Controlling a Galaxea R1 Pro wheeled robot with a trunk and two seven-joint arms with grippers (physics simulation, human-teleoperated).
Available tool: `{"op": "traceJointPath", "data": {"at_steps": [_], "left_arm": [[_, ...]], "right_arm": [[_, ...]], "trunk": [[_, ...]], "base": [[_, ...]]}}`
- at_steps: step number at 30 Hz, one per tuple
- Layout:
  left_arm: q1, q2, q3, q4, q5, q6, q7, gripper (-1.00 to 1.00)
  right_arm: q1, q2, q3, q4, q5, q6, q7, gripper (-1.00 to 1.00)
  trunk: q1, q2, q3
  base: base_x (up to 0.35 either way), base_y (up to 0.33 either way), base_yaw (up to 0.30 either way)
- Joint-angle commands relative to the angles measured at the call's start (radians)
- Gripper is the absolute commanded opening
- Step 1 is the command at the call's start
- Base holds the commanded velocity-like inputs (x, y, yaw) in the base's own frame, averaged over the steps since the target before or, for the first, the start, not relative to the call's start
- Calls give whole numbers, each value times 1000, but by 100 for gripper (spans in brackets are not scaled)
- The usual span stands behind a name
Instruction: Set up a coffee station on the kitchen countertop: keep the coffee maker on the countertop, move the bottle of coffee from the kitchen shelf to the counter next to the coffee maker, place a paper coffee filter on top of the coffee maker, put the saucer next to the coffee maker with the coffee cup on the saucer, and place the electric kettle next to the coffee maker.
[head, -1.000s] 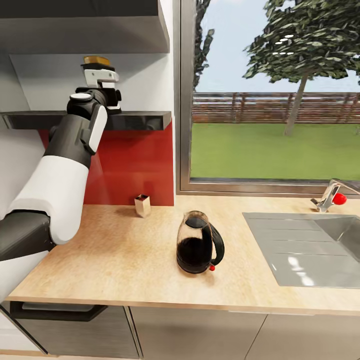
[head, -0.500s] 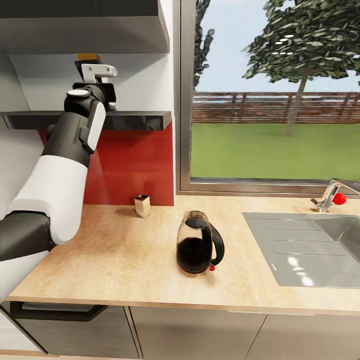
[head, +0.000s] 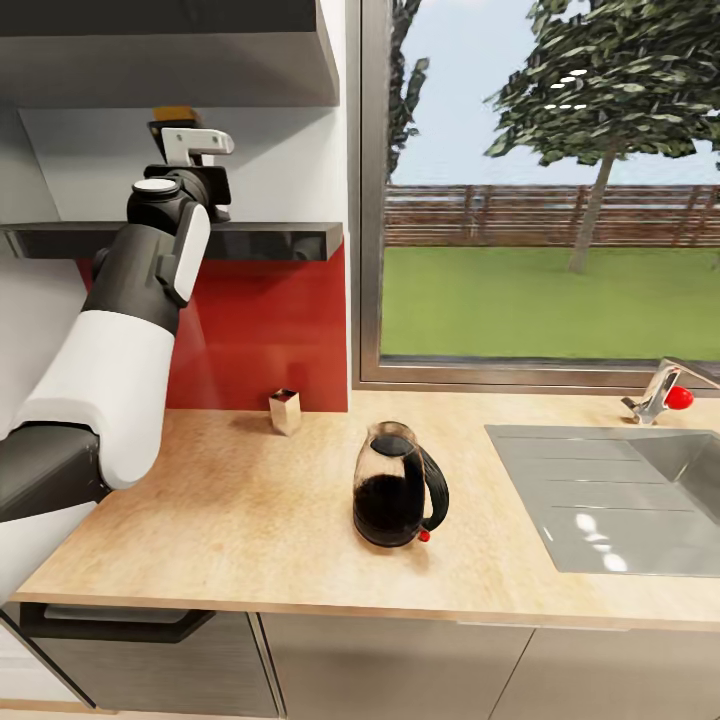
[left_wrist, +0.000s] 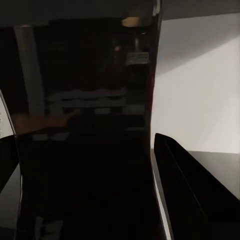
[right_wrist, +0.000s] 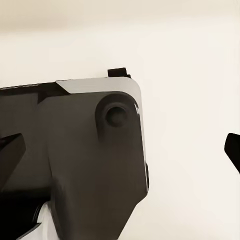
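Note:
My left arm reaches up to the dark kitchen shelf. There my left gripper is shut on the bottle of coffee, whose yellow-orange cap peeks out above the fingers. In the left wrist view the black bottle fills the gap between the two fingers. The electric kettle, a glass jug with a dark lower part, stands mid-countertop. In the right wrist view my right gripper is open, its fingertips wide apart in front of a dark and white robot part.
A small beige box stands at the red backsplash under the shelf. A steel sink with a red-knobbed faucet takes up the countertop's right. A window lies behind. A wall cabinet hangs above the shelf, with a gap between.
The left gripper has shifted a little left and up along the shelf, and the bottle's cap moved with it. The kettle stayed put.

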Motion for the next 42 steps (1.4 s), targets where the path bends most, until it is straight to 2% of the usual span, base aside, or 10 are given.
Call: {"op": "traceJointPath", "data": {"at_steps": [1, 30, 42], "left_arm": [[-1, 1, -3, -1, -6, 6, 2, -100], [-9, 3, -8, -2, -1, 18, -2, -100], [-6, 3, -8, -1, 0, 17, -2, -100]], "right_arm": [[0, 0, -7, -2, 10, 6, -2, 100], [0, -2, -9, -8, 9, 1, 1, 100], [0, -1, -9, -8, 7, 1, 2, 100]], "trunk": [[1, -2, -2], [1, -2, -2], [1, -2, -2]], "base": [[0, 0, 0], [0, 0, -3], [0, 0, -251]]}}
